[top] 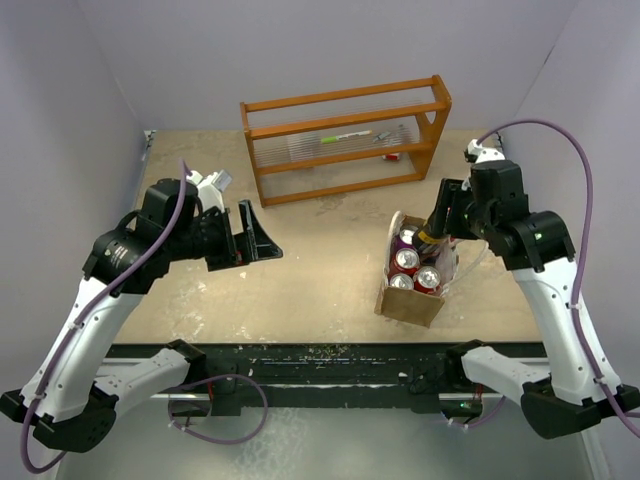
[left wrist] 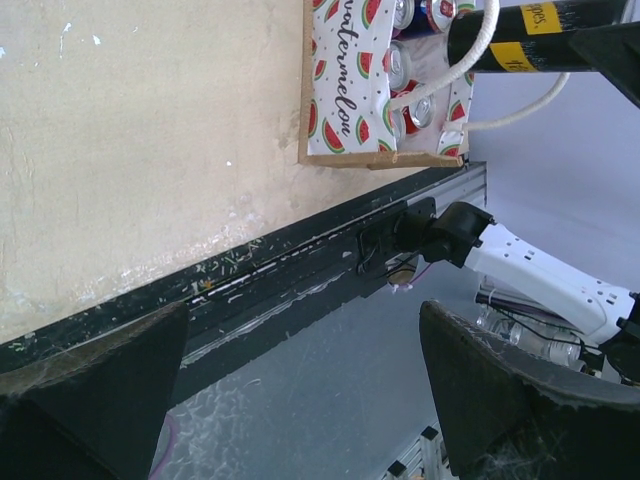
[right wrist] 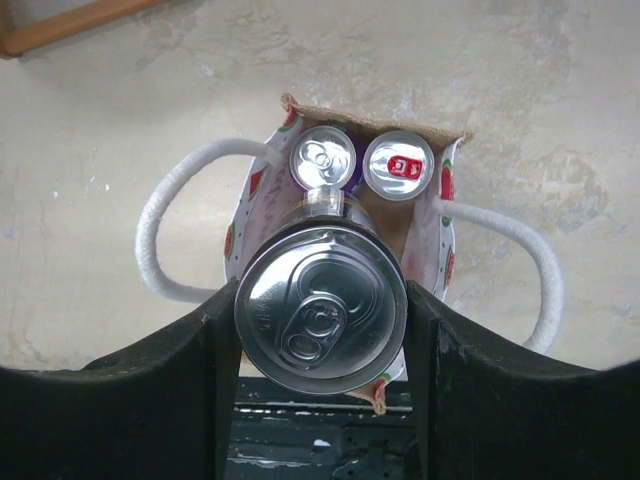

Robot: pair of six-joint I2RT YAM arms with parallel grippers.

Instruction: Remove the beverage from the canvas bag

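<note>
My right claw point(top: 438, 228) is clamped on the tall dark silver-topped can point(right wrist: 320, 310); lifting may snag the white loop handle point(right wrist: 148, 236), toppling the tan canvas bag point(top: 408, 303).

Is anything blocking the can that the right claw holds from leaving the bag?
Nothing visible does. The right gripper is shut on the can, higher than the other cans; the white handles of the canvas bag hang out to either side.

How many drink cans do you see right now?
6: one dark can held in the right fingers over the canvas bag, five other cans standing inside it. Others may be hidden beneath the held can.
</note>
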